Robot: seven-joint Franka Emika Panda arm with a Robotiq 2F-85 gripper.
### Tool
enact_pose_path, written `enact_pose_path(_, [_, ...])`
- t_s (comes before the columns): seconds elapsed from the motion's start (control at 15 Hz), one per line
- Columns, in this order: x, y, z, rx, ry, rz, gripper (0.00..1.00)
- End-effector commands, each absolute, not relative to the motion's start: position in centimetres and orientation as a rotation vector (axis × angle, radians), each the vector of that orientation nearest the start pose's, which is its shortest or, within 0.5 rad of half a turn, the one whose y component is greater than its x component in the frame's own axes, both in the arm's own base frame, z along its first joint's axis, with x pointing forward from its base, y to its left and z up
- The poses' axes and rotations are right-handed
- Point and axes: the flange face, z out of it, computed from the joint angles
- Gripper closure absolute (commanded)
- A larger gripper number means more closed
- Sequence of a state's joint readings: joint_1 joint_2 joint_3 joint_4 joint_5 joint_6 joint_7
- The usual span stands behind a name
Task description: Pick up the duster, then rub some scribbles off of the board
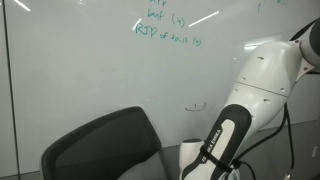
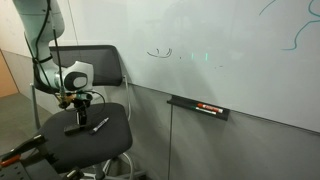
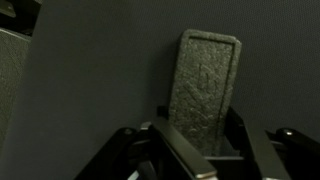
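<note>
Gripper: in the wrist view its two fingers are flanking the near end of the duster, one close against each long edge. The jaws are standing roughly a duster's width apart. Whether the pads are pressing on it or only clearing it, I cannot tell. The duster is lying flat on the dark chair seat, directly beneath the fingers, with its far end reaching out ahead of them. Lying this way it is offering its narrow sides for a pinch from above, which in my judgement is why the gripper is set vertically over it.

In an exterior view the gripper is pointing straight down at the seat, and the duster is showing only as a small dark block under it. That view is giving height and posture, while the wrist view alone is giving the finger alignment. A marker is lying on the seat just beside the gripper, apart from the duster; the wrist view is not showing it.

Farther off, above and beyond the gripper, the board is carrying the scribbles, a faint black arc with a tick, well apart from the gripper. Both exterior views are showing them. Only one is showing the teal handwriting higher up. Rubbing is not yet begun, and I judge the pickup to be the step in hand.
</note>
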State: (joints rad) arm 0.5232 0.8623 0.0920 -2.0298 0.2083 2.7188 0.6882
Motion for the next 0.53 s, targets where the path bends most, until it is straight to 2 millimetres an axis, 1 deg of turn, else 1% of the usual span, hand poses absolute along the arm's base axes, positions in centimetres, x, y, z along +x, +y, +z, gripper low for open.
enact_pose_path(0.0, [41.4,32.1,3.0,-3.113,0.428,0.332,0.68])
enact_pose_path(0.07, [40.6,32.4,3.7,-3.123,0.411,0.321,0.68])
enact_pose_path(0.2, [38.5,32.8,5.6,-3.138,0.352,0.288,0.68])
enact_pose_path(0.33, [36.5,32.7,8.1,-3.165,0.258,0.219,0.68])
enact_pose_path(0.4, [35.9,32.6,9.4,-3.181,0.214,0.161,0.68])
enact_pose_path(0.47, [35.6,32.2,10.8,-3.195,0.132,0.113,0.68])
